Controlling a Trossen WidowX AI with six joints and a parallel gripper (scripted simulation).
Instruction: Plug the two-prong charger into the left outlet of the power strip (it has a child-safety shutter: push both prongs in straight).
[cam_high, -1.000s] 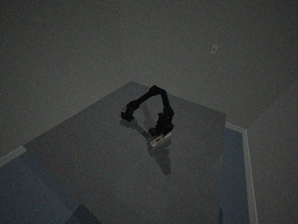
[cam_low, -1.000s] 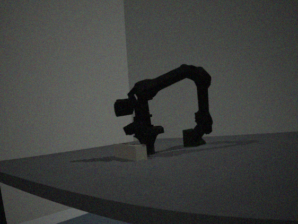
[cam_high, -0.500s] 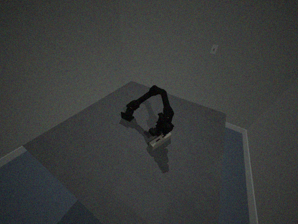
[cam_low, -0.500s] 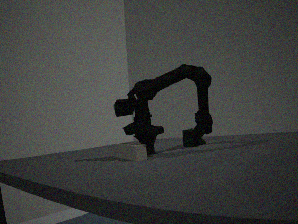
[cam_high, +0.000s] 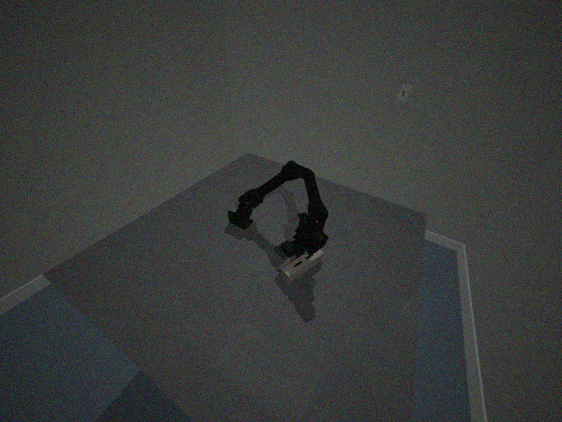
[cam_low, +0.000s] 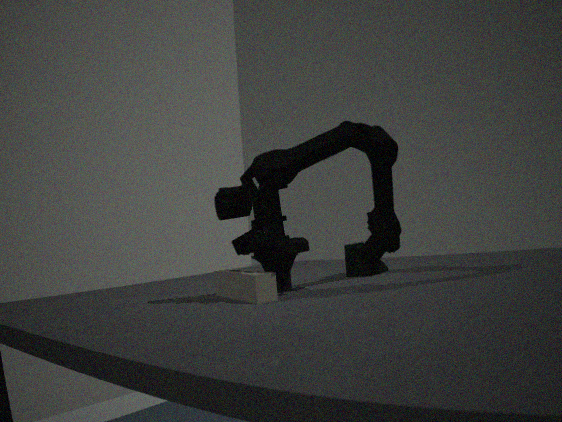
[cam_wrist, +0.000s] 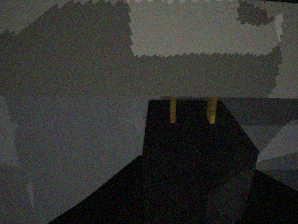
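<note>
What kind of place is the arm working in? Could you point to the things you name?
Probably a dim, bare indoor room: plain walls (cam_high: 150, 75) (cam_low: 125, 125), a wall plate resembling a switch or socket (cam_high: 407, 89), and blue flooring (cam_high: 442, 310) beyond the grey tabletop (cam_high: 225, 320) (cam_low: 400, 340).

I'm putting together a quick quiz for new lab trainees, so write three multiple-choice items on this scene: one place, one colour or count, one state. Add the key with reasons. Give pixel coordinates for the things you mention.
1. Where is the power strip?
A) On the floor
B) On the table
C) On the arm's base

2. What colour are the charger's prongs?
A) Yellow
B) Red
C) White

3. How are the fingers?
A) Shut on nothing
B) Wide open
C) Shut on the charger

1 B: the power strip (cam_high: 287, 274) (cam_low: 239, 287) rests on the table (cam_high: 210, 320) (cam_low: 320, 345).
2 A: both prongs (cam_wrist: 173, 111) look yellow.
3 C: the charger (cam_wrist: 180, 165) sits between the fingers.
</note>
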